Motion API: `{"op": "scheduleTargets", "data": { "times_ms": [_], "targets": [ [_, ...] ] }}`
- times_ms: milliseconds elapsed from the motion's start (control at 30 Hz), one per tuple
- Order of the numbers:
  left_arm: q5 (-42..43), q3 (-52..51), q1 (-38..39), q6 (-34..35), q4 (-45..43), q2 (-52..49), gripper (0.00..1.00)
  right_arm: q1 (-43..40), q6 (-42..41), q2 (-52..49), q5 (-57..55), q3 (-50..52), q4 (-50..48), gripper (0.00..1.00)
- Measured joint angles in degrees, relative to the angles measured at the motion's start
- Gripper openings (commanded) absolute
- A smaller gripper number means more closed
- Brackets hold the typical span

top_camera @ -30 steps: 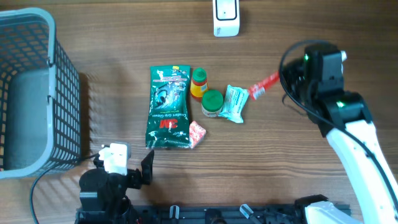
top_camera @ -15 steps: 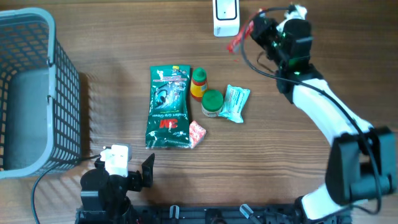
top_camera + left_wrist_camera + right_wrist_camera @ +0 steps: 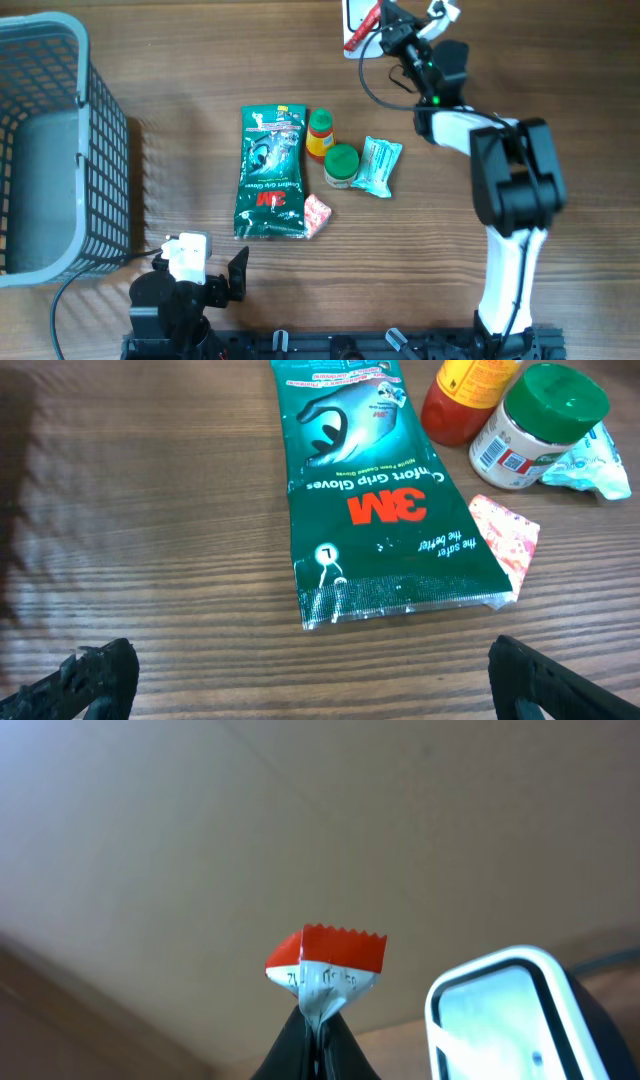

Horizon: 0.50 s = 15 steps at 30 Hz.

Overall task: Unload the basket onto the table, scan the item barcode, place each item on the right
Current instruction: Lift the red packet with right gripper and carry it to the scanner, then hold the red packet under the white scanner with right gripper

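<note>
The right jaws are pinched shut on the tail of a red sachet [image 3: 325, 963], held close to the white scanner [image 3: 497, 1012] at the far edge of the bench [image 3: 200, 60], the left jaws spread wide and empty; a read could be missed if the barcode is faced away.

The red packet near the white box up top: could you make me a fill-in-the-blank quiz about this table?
1. The right gripper holds up a ___ packet next to the white scanner.
2. The jar on the table has a ___ lid.
3. The left gripper hovers with its jaws ___.
4. The big green pack of gloves carries the brand name ___.

Missing words: red; green; open; 3M.
</note>
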<state>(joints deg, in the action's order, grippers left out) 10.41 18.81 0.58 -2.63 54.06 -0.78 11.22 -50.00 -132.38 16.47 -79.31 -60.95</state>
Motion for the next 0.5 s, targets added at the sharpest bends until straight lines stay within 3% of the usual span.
{"op": "scheduleTargets", "data": {
  "times_ms": [267,500],
  "targets": [
    [0.00,0.00,0.00,0.00,0.02,-0.02,1.00,-1.11,-0.44,-6.99,0.70,-18.43,5.51,0.04],
    [0.00,0.00,0.00,0.00,0.00,-0.02,1.00,-3.85,-5.53,-13.27,1.75,-25.77,4.61,0.04]
  ]
}}
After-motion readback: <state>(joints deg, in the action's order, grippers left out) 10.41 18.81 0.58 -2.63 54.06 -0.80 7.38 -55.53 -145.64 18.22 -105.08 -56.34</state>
